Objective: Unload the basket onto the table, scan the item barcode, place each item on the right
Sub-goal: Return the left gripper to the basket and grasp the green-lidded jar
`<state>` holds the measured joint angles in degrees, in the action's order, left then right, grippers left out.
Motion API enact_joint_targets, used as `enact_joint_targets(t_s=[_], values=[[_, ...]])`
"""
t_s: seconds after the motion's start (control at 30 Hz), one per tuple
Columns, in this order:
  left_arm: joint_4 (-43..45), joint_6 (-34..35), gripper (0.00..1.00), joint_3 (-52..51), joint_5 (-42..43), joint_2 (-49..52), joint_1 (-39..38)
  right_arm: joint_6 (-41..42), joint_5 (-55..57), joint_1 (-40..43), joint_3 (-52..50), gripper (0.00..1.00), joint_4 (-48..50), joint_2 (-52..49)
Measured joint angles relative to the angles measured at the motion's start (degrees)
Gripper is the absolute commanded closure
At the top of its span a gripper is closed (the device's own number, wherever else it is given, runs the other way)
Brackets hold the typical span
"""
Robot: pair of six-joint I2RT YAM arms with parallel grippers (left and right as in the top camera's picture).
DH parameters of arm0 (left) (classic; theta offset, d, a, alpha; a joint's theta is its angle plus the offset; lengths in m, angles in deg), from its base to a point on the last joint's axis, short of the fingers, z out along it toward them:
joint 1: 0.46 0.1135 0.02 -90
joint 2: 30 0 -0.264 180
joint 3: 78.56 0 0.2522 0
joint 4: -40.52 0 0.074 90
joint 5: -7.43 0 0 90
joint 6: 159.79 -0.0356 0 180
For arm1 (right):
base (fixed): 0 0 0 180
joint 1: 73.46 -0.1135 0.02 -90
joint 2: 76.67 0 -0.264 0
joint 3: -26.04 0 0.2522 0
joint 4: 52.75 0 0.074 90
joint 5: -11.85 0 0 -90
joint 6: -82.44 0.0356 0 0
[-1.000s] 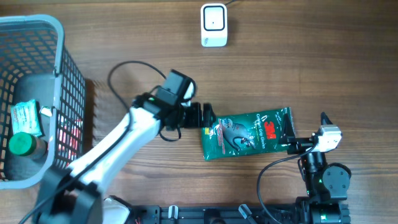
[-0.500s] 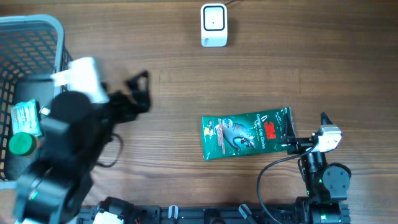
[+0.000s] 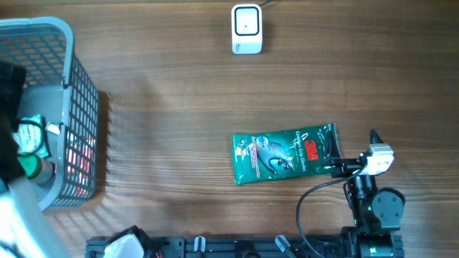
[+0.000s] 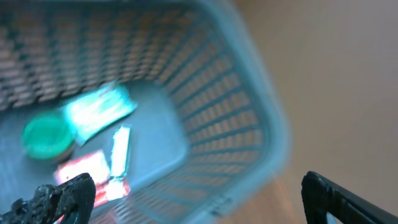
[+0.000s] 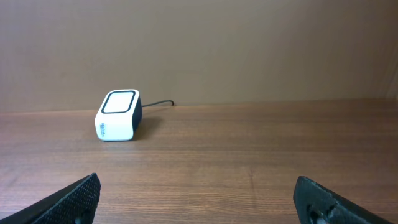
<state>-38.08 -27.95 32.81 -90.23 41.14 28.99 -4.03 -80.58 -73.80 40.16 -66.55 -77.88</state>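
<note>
Green pouch (image 3: 284, 155) lies flat on table (image 3: 179, 107) at 4 o'clock, unheld, just beside right claw (image 5: 198, 202), jaws apart, empty. Left claw (image 4: 196, 199), also spread and empty, hovers over basket (image 3: 68, 43) at 9. Scanner (image 3: 246, 29) at 12, well apart. Scan apparently not done; pick-up and presenting left.

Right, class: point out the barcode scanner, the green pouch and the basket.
barcode scanner (image 3: 246, 29), overhead view, white top face.
green pouch (image 3: 283, 154), overhead view, middle of printed front.
basket (image 3: 84, 107), overhead view, right mesh wall.

Grey mesh basket (image 3: 80, 122) holding green-capped bottle (image 3: 26, 166), on wooden table (image 3: 165, 93)
</note>
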Motion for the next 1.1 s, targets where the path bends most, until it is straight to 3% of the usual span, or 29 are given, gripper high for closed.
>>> enact_joint_targets(t_s=[0.17, 0.3, 0.63, 0.87, 1.1], values=[[-10.67, 9.60, 0.00, -0.24, 4.90, 12.81, 10.10, 0.00, 0.00, 0.00, 0.00, 0.00, 0.00, 0.00], [-15.02, 13.44, 0.00, -0.26, 4.74, 17.14, 13.84, 0.00, 0.00, 0.00, 0.00, 0.00, 0.00, 0.00], [-12.46, 14.84, 0.00, -1.14, -2.91, 23.15, 15.72, 0.00, 0.00, 0.00, 0.00, 0.00, 0.00, 0.00], [-5.86, 14.67, 0.00, -9.62, -3.72, 27.71, 16.04, 0.00, 0.00, 0.00, 0.00, 0.00, 0.00, 0.00], [-3.80, 14.43, 0.00, -11.85, -4.11, 29.38, 16.17, 0.00, 0.00, 0.00, 0.00, 0.00, 0.02, 0.00]])
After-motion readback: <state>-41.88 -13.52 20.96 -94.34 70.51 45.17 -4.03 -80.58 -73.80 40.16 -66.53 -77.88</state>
